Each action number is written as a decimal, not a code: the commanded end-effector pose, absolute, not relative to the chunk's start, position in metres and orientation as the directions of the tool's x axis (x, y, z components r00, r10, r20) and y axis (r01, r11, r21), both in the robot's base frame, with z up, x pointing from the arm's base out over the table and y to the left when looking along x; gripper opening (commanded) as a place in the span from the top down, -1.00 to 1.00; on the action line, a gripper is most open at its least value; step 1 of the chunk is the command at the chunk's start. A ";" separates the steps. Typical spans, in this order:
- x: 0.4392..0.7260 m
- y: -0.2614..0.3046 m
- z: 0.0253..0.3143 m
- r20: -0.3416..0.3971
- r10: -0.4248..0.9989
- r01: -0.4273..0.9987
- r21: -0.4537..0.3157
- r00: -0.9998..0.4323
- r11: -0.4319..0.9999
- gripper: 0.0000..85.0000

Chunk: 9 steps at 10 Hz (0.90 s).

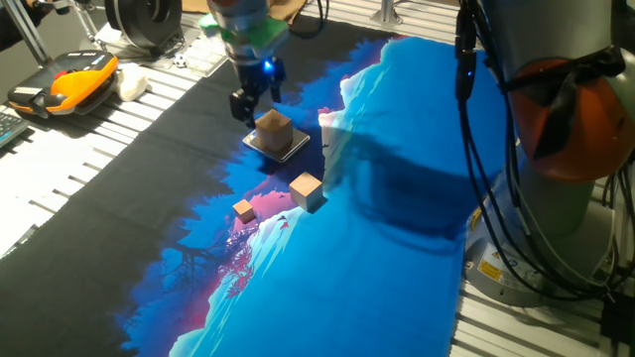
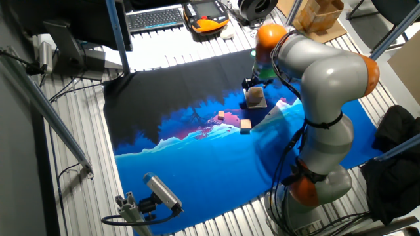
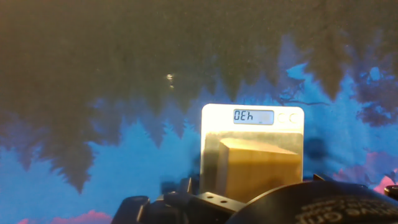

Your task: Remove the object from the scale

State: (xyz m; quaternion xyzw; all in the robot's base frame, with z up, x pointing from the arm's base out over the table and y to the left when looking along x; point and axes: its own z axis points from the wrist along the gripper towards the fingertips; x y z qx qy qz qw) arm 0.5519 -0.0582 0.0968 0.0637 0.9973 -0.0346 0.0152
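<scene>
The object, a light-tan wooden cube (image 1: 274,129), sits on the scale (image 1: 296,149), a thin silvery plate on the mat. My gripper (image 1: 257,99) hovers just behind and above the cube without touching it; its fingers look spread and empty. In the other fixed view the cube (image 2: 254,96) rests on the scale (image 2: 262,104) under the gripper (image 2: 251,82). The hand view shows the cube (image 3: 258,168) on the scale (image 3: 214,127), whose display is lit; the fingertips are hidden there.
A second wooden cube (image 1: 307,188) and a much smaller orange-tan cube (image 1: 244,209) lie on the blue-and-black mat in front of the scale. An orange pendant (image 1: 69,84) lies far left. The robot's base (image 1: 566,119) and cables stand at the right.
</scene>
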 end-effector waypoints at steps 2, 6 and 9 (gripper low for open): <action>0.548 -0.059 0.093 -0.038 0.129 0.132 -0.067 -0.991 0.989 -1.00; 0.543 -0.061 0.079 -0.069 0.134 0.138 -0.058 -0.989 0.989 -1.00; 0.543 -0.061 0.079 -0.072 0.129 0.134 -0.062 -0.989 0.989 -0.60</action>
